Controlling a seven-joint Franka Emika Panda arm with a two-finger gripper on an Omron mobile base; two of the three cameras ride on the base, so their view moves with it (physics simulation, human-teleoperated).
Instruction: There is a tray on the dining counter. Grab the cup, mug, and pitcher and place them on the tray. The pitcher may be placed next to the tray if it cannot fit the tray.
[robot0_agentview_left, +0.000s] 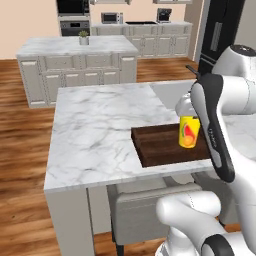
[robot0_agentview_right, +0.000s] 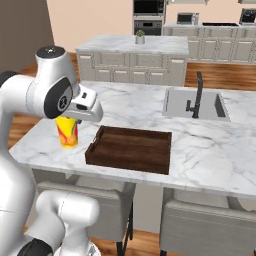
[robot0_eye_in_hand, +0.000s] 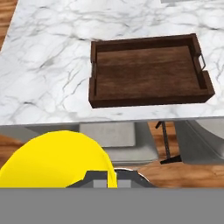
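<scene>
The gripper (robot0_eye_in_hand: 107, 177) is clamped narrowly on the rim of the yellow cup (robot0_agentview_right: 67, 131), holding it upright in the air in front of the counter. The tray lies near the front edge of the dining counter (robot0_agentview_right: 210, 150), its floor bare.

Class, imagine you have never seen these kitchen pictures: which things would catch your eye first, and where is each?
The bright yellow cup stands out at once, held in the shut pincer in front of the counter. Next comes the dark brown wooden tray, bare inside, lying near the front edge of the white marble dining counter. Behind it, the black faucet rises at the inset sink.
</scene>
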